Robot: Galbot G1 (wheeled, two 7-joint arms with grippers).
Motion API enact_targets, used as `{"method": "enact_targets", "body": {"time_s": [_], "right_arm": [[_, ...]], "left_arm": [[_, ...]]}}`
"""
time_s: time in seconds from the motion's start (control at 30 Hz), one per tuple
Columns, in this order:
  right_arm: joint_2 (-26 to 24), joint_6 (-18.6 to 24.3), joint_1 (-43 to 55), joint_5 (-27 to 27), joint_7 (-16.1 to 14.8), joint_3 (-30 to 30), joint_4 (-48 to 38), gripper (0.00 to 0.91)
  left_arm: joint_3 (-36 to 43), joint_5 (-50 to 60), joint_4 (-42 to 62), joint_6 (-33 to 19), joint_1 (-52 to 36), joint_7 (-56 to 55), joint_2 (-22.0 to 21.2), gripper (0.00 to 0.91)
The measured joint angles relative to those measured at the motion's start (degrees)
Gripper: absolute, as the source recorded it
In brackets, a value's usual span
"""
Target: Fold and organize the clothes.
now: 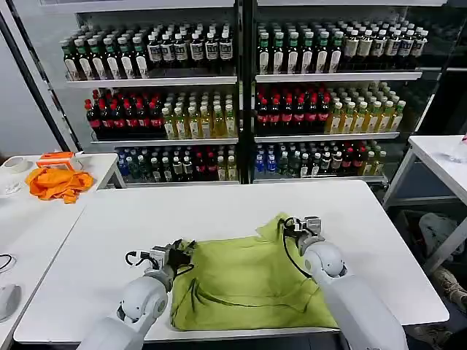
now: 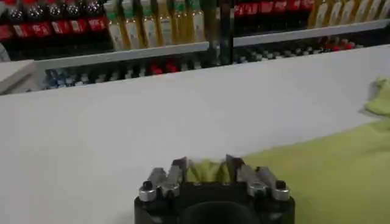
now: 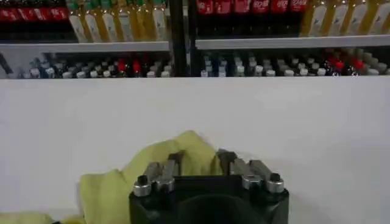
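A lime yellow-green T-shirt lies on the white bench, spread over the near half of it and reaching almost to the front edge. The cloth is mostly flat, with soft creases along its near left part and a bunched corner raised at its far right.

The left end effector sits at the shirt's far left corner, low over the bench. In the left wrist view its two fingers stand on either side of a small raised fold of the shirt and pinch that fold between them; the rest of the fabric runs away flat from it.

The right end effector is at the far right corner of the shirt, where the cloth is gathered into a peak. In the right wrist view its fingers close on that hump of yellow-green fabric, which rises between them and spills out to one side in loose folds.

The bench surface beyond both end effectors is bare white. On a neighbouring bench to the robot's left lies a crumpled orange cloth, well apart from the shirt. Behind the benches stands a glass-fronted drinks cooler with shelves packed with rows of bottles.
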Motion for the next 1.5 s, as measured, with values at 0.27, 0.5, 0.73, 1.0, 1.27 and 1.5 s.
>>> {"method": "enact_targets", "body": {"time_s": [0.27,0.5,0.73,1.0,1.27,1.5], "right_arm": [[-0.33,0.85,-0.07,0.04,-0.19,0.14,0.60,0.000],[-1.35,1.19,-0.69,0.08,0.04,1.09,3.18,0.000],[-3.07,1.12,-2.35,0.11,0.42,3.11,8.62,0.000],[-6.14,0.45,-7.29,0.32,0.89,6.88,17.48,0.000],[-7.76,0.15,-16.28,-0.05,1.21,12.29,27.43,0.000],[-7.56,0.05,-25.78,-1.19,0.52,18.07,34.64,0.000]], "left_arm": [[-0.74,-2.59,-1.12,-0.37,0.06,-0.03,0.29,0.030],[-1.82,-5.55,-3.40,-2.14,-0.24,-0.10,0.99,0.030],[-2.74,-7.24,-6.36,-2.77,0.77,-0.18,1.86,0.030],[-3.86,-7.69,-9.98,-2.88,2.90,-0.24,2.39,0.030],[-5.14,-7.18,-14.28,-2.88,6.53,0.44,3.36,0.030],[-6.04,-5.67,-18.05,-3.09,10.53,1.38,4.42,0.030]]}}
